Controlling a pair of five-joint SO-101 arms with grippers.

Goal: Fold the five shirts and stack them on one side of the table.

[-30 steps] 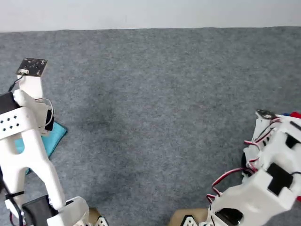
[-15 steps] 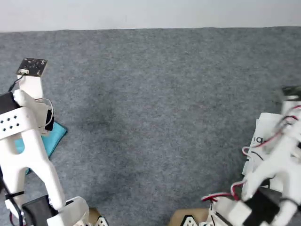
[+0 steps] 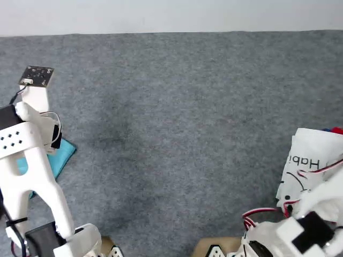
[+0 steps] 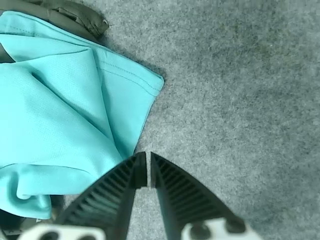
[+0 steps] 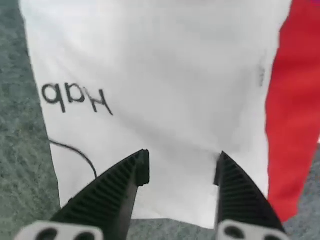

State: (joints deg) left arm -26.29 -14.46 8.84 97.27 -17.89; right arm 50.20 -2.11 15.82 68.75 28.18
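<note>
While both arms sit low at the near edge, the grey tabletop (image 3: 177,107) spreads wide between them.

- Left arm (image 3: 32,155): at the left side, over a teal shirt (image 4: 55,100).
- Right arm (image 3: 300,235): at the right side, above a white shirt (image 5: 165,75).
- White shirt: black print on it, lying flat near the right edge. A red shirt (image 5: 292,100) touches it along one side; which overlaps which, cannot tell.
- Teal shirt: loosely folded, with a dark olive garment (image 4: 65,12) showing past its far edge. Likely the stack side.
- Right fingers (image 5: 117,185): spread wide, empty, poised over the white cloth well inside its edges.
- Left fingers (image 4: 120,185): pressed together on nothing, tips just beside the teal shirt's folded edge, over bare tabletop.

Risks, as I judge them:
- A pinch this far in from the hem may bunch the white shirt instead of lifting a clean edge.
- If the red shirt lies partly under the white one, the grab could take both layers and drag them together.
- The rough tabletop may hold the cloth back and skew any fold.
- The left arm, parked over the stack, could be struck when a shirt is brought across.
</note>
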